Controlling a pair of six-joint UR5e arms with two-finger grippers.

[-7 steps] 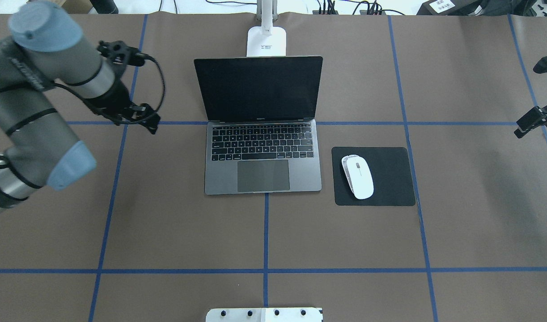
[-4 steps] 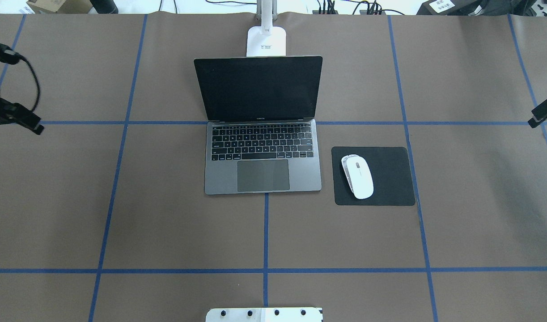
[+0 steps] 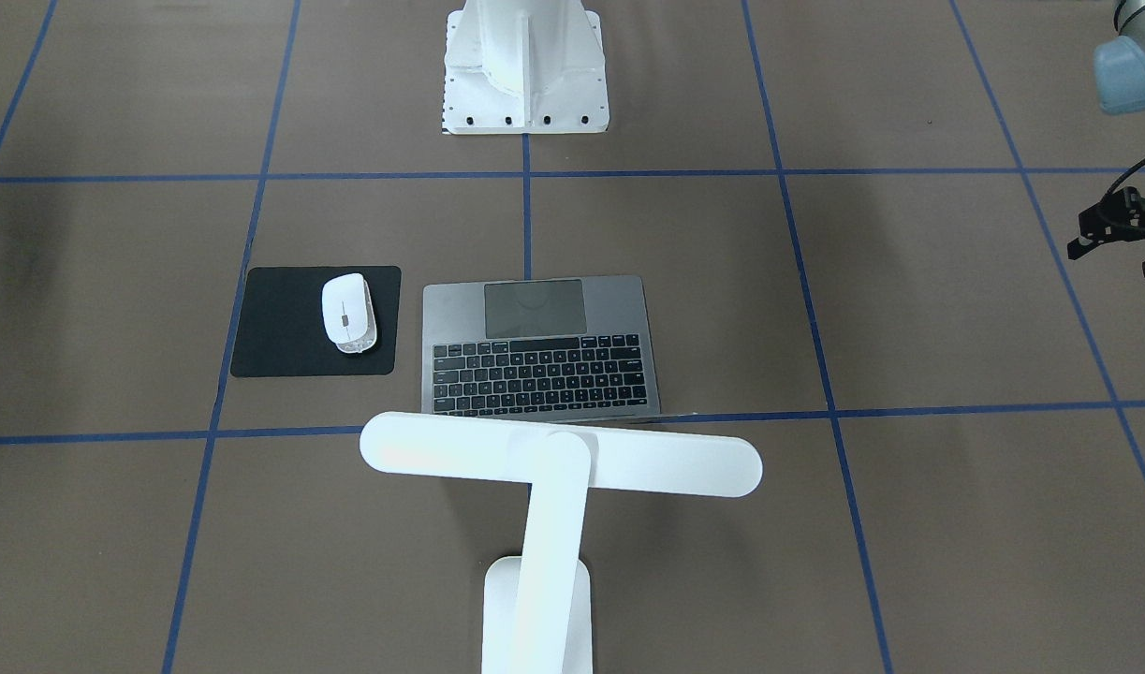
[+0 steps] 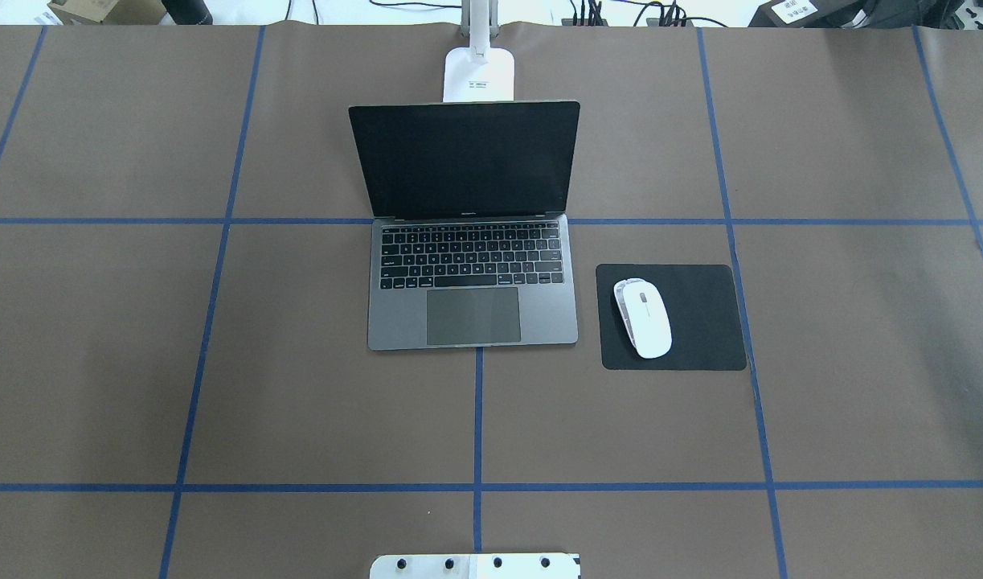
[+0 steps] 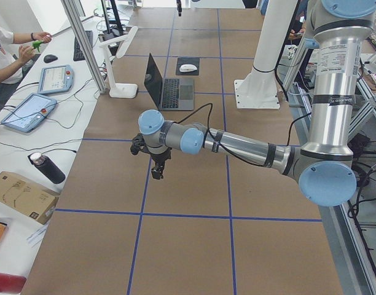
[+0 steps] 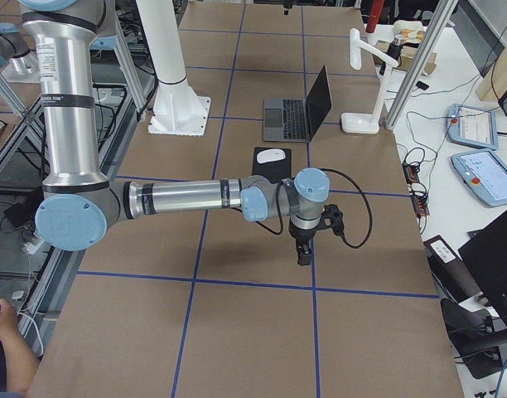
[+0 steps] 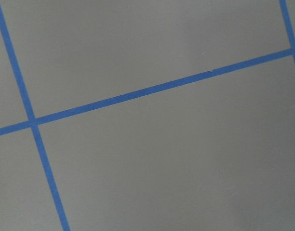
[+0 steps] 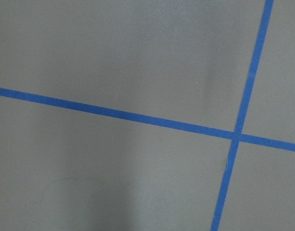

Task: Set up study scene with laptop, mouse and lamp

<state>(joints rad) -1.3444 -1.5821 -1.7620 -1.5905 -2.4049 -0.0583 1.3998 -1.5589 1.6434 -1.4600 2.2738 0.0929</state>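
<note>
- Checking the left pincer first, I see it hanging above bare desk with nothing in it. I cannot tell how wide its jaws stand.
- From the side view I find the right pincer pointing down over the desk's other end. It also shows at the top edge of the left view, but I cannot tell how far open it is.
- Both wrist cameras give me only brown desk crossed by blue tape lines.
- I see the laptop between the two pincers and well apart from each. Its lid is up and its screen is dark.
- I see the mouse on a black mat just beside the laptop, on the right pincer's side.
- I see the lamp standing behind the laptop's screen, well apart from both pincers, with its bar head running crosswise above the screen.
</note>
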